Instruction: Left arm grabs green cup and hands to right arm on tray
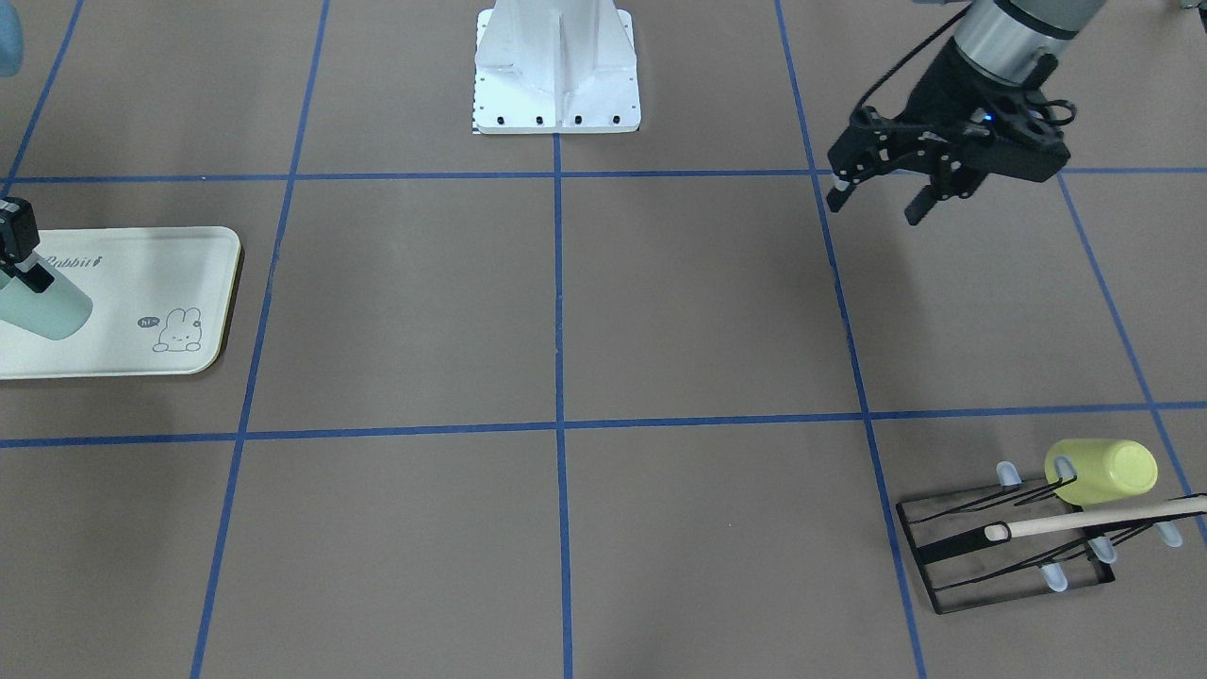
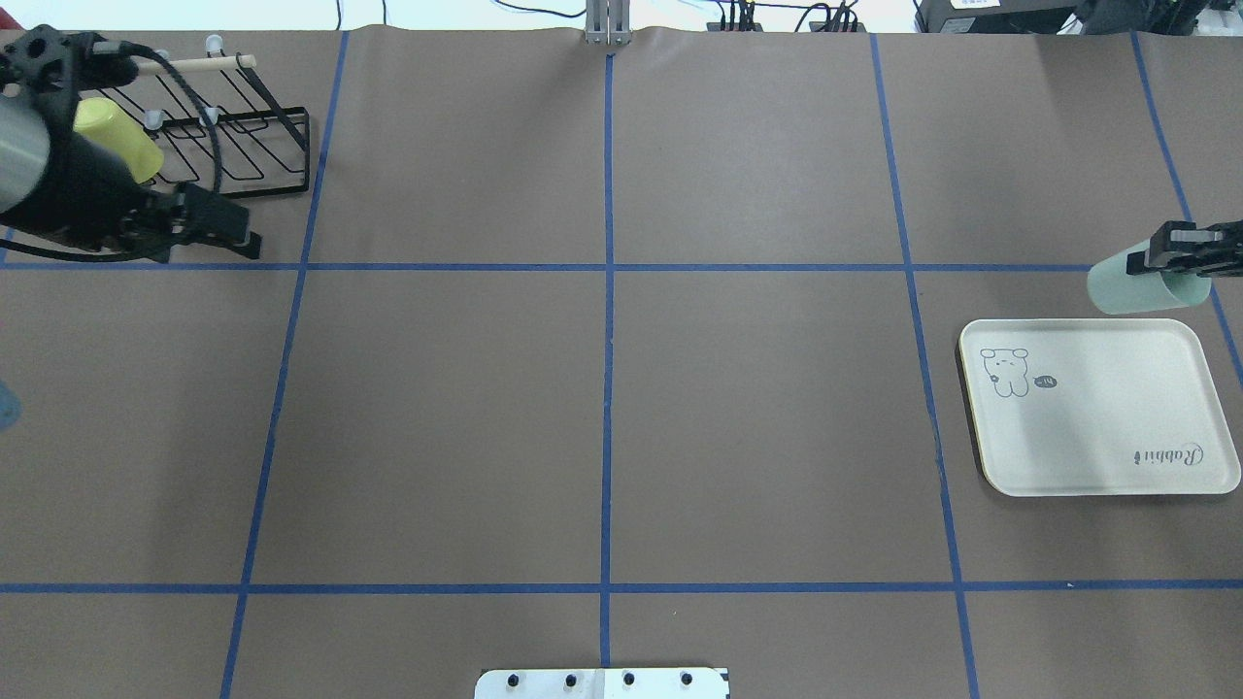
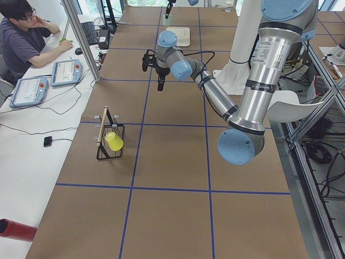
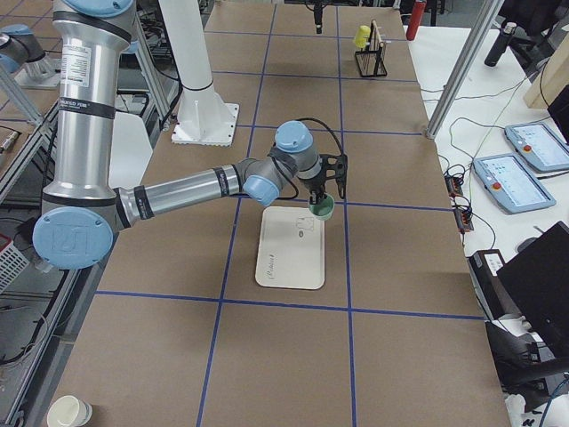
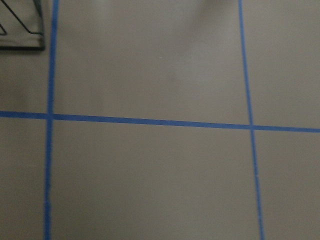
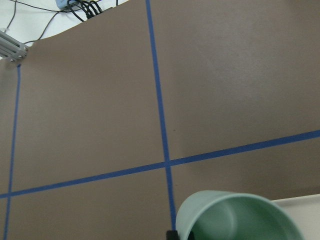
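Observation:
The pale mint green cup is held tilted, its mouth toward the wrist camera, in my right gripper, which is shut on it. It hangs above the far end of the cream tray with the bunny drawing, as the overhead view and the exterior right view show. The tray holds nothing else. My left gripper is open and empty, raised over the table near the rack, far from the cup; it also shows in the overhead view.
A black wire rack stands at the table's far left corner with a yellow-green cup and a wooden stick on it. The white robot base stands mid-table at the near edge. An operator sits beyond the table.

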